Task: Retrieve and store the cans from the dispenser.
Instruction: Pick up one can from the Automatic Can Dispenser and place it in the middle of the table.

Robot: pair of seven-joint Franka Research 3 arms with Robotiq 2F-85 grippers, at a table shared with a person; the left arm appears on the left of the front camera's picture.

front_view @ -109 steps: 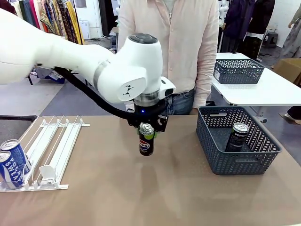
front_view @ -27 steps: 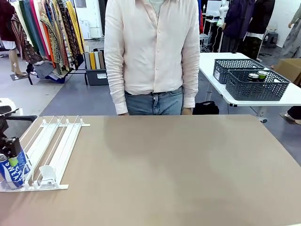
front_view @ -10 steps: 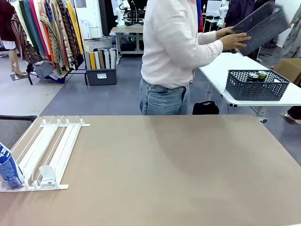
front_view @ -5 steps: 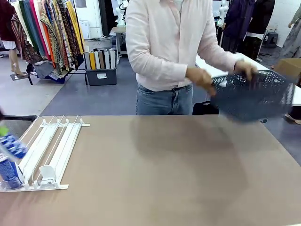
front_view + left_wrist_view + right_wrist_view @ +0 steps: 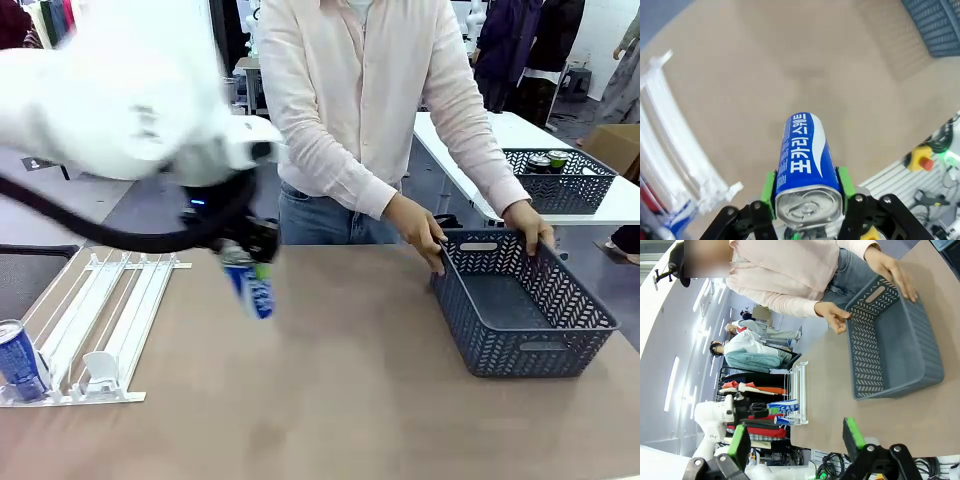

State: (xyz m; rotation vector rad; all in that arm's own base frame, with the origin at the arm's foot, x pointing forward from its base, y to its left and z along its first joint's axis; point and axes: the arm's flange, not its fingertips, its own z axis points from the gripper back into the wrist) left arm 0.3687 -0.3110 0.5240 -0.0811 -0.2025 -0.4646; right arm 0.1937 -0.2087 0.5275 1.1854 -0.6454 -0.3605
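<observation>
Step in hand, by my read: carrying a can to mid-table. The left arm (image 5: 120, 110) sweeps over the brown table (image 5: 350, 420), motion-blurred. The dark lattice basket (image 5: 520, 310) rests on the table at the robot's right, and the person has a hand (image 5: 425, 235) on each end of its far rim. The white dispenser (image 5: 110, 310) lies at the table's left. The left gripper (image 5: 246, 266) is clamped on a blue can (image 5: 254, 292), which is tilted, off the tabletop, and between dispenser and basket. In the left wrist view the green pads (image 5: 769, 192) squeeze it near the silver top and the grip looks centred.

To do it well:
- come down to the open mid-table and slow before the tabletop
- bring the can upright and lower it to the tabletop before letting go, or it may tip and roll
- stay over mid-table, left of the basket, away from the person's fingers

The right gripper (image 5: 796, 437) is spread wide, holds nothing, and isn't needed here. A second blue can (image 5: 20, 360) waits at the front of the dispenser's leftmost lane, likely the next one.

Versus half a second ago:
- the basket was in the air in the person's hands, now it's set down
- the can was at the left picture edge just above the dispenser, now it's past the dispenser toward mid-table
</observation>
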